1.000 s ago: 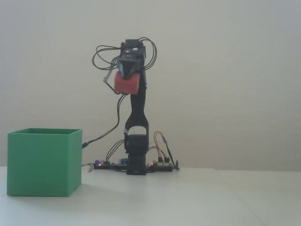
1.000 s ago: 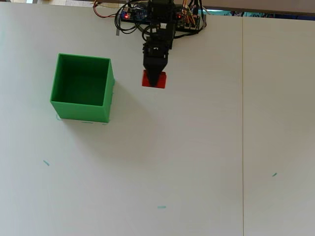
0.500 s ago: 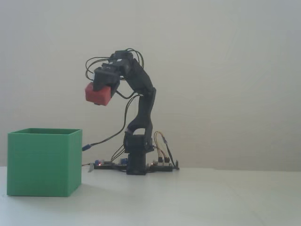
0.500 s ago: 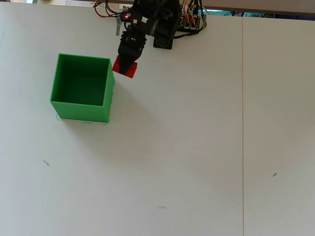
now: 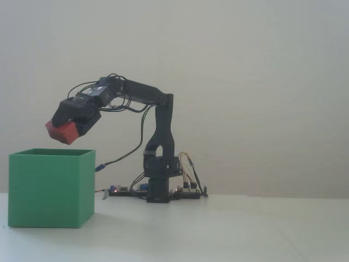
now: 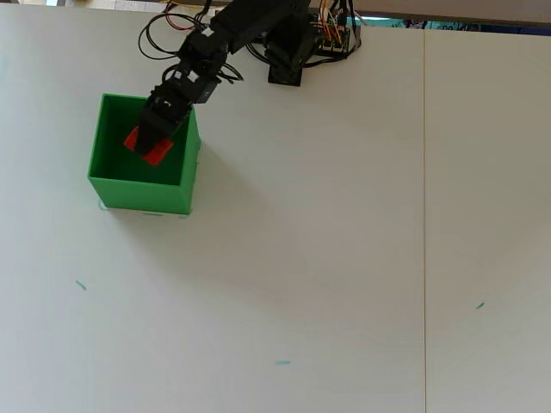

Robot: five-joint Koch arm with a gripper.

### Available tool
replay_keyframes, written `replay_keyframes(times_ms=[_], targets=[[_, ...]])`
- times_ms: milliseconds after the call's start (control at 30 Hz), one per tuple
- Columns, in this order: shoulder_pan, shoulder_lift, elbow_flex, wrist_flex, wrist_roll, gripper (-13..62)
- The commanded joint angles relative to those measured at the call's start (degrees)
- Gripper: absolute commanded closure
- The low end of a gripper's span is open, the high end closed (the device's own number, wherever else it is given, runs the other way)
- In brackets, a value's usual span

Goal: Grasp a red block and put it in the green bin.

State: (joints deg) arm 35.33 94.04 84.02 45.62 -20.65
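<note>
One red block (image 5: pixel 61 132), one green bin (image 5: pixel 50 188) and one arm with a single gripper (image 5: pixel 68 126) are counted on the white table (image 6: pixel 344 258). A cluster of circuit boards and wires (image 6: pixel 331 34) is seen at the arm's base.

Compared with half a second ago, the arm is stretched much farther out toward the left of the fixed view and lowered. The block, which was then held higher than the rim and to the right of the bin, is now carried over the bin's open top; in the overhead view it (image 6: pixel 146 148) is seen inside the outline of the bin's rim (image 6: pixel 138 185), toward its right side. In the fixed view the block is held just above the rim, clear of it. The bin itself is unmoved.

The block is clamped between the jaws, which are closed against its sides, with the gripper (image 6: pixel 153 142) tilted downward.

The block is shown as a small, plain red piece, wider than tall, partly covered by the black gripper. The bin is seen as a matte green, thin-walled cube with a square opening.
</note>
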Motion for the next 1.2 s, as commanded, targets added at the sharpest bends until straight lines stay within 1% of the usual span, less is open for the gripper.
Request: replay_keyframes(times_ms=[0, 300, 500, 533, 567, 600, 633, 1000, 1067, 1167], targets=[[1.9, 1.0, -4.2, -4.6, -0.4, 45.8], [8.4, 3.0, -7.4, -3.3, -5.4, 45.8], [9.2, 3.1, -7.4, -2.0, -6.9, 45.4], [9.4, 3.0, -7.3, -1.5, -7.0, 41.7], [9.9, 3.0, -7.3, 1.8, -6.8, 26.2], [10.3, 3.0, -7.3, 4.2, -6.8, 19.5], [10.5, 3.0, -7.3, 6.0, -6.9, 17.8], [10.4, 4.0, -7.3, 6.6, -6.9, 17.8], [7.8, 5.2, -7.3, 6.6, -6.9, 17.8], [-0.2, 7.3, -7.3, 6.6, -5.6, 17.7]])
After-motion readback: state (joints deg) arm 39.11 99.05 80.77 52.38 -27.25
